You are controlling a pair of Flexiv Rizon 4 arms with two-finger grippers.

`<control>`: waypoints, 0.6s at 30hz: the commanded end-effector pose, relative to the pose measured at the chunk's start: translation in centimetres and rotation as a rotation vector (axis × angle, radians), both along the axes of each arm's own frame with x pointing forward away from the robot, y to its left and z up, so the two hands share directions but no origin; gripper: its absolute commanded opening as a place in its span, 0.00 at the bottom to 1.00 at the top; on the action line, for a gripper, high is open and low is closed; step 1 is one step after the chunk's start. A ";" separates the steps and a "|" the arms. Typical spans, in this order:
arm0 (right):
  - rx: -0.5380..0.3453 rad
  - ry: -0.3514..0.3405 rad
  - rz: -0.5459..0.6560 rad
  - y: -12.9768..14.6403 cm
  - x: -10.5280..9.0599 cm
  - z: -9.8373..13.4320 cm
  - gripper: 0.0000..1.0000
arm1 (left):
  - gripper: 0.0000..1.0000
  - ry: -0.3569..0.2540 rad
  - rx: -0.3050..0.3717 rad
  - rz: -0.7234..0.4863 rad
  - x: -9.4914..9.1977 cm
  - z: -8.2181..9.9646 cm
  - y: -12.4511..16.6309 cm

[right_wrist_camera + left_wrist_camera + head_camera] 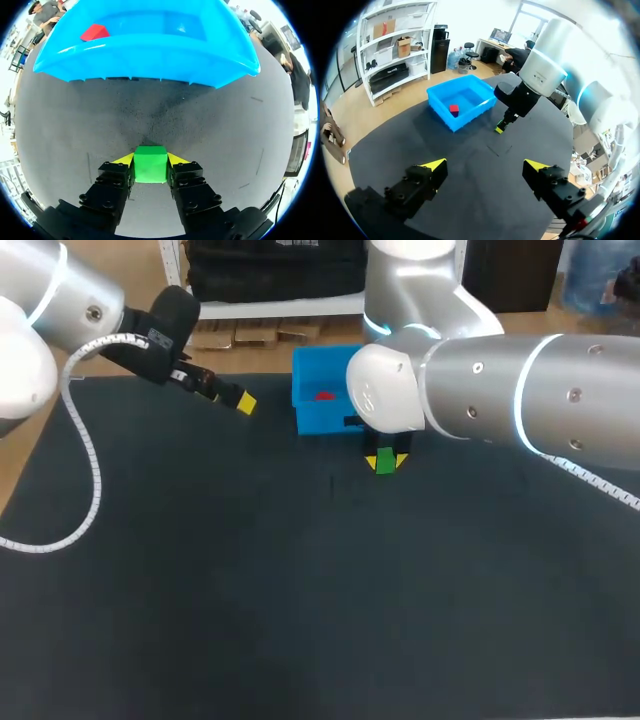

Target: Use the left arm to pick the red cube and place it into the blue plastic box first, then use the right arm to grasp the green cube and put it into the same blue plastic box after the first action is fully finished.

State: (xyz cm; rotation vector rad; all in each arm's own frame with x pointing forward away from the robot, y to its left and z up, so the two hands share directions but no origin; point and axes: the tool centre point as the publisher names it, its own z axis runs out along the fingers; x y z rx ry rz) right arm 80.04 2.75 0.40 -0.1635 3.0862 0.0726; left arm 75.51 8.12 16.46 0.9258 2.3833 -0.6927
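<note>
Between the right gripper's (150, 161) yellow tips sits the green cube (150, 165), both fingers pressed on its sides, blue plastic box (150, 67) straight ahead and near; red cube (95, 32) already inside it. Left gripper (485, 164) wide open, empty, well back

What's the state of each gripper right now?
Left gripper: open, empty.
Right gripper: shut on the green cube.

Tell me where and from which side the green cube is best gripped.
By its two flat opposite side faces, coming from above: the green cube sits flat on the table, and the right end effector has a finger against each side.
</note>
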 end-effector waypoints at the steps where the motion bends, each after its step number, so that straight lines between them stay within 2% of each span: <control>1: 0.000 -0.008 0.000 -0.1 -0.5 0.3 0.00 | 1.00 -0.001 -0.003 -0.003 0.1 -0.1 0.0; 11: 0.003 -0.026 0.005 -0.1 -0.3 2.2 0.00 | 1.00 -0.001 -0.003 -0.003 0.1 -0.1 0.0; 18: 0.009 -0.062 0.016 0.0 -0.2 5.2 0.00 | 1.00 -0.001 -0.003 -0.003 0.1 -0.1 0.0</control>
